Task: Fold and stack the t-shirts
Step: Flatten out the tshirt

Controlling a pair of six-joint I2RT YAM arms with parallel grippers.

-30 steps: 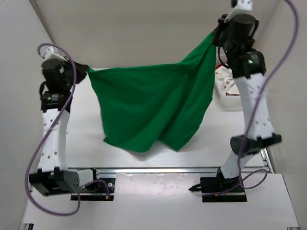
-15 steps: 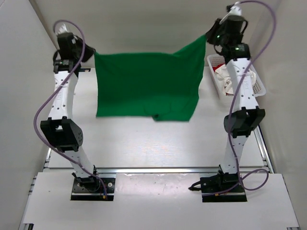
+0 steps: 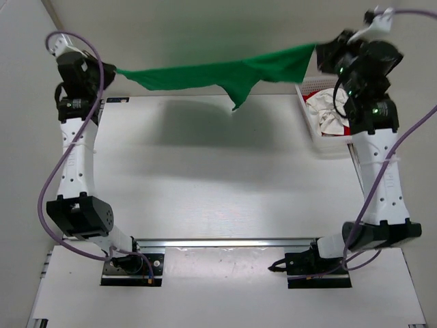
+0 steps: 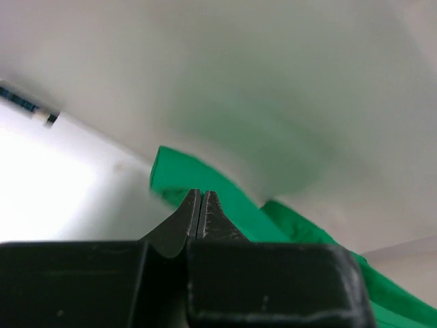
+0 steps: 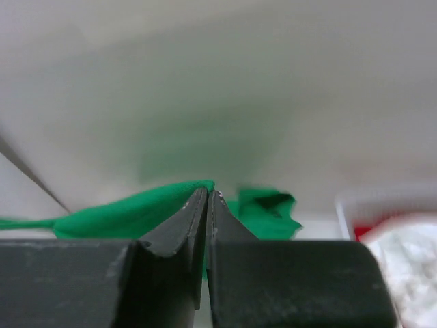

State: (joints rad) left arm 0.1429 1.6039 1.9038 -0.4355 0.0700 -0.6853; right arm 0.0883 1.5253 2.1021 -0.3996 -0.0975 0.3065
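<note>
Worktop [image 3: 225, 178]: white, with a soft shadow cast across its far half. Green t-shirt [image 3: 205, 74]: held in the air over the far edge of the worktop, not touching it, pulled out into a long narrow band between the two arms, and seen nearly edge-on from the top camera. One loose corner is seen hanging down right of the middle; the right end is held a little higher than the left. Left arm [image 3: 74, 157] and right arm [image 3: 382, 171]: both raised high and reaching to the far corners. Basket [image 3: 307, 102]: white mesh, set at the far right of the worktop, partly hidden behind the right arm. Off-white t-shirt [image 3: 328, 115]: crumpled inside the basket. Red t-shirt [image 5: 360, 231]: only a small patch is seen in the right wrist view, in the basket beside the off-white cloth. Left jaws: fully closed, with the left end of the green t-shirt [image 4: 229, 199] pinched between the tips. Right jaws: fully closed, with the right end of the green t-shirt [image 5: 130, 208] pinched and the fabric bunched on both sides of the tips.
</note>
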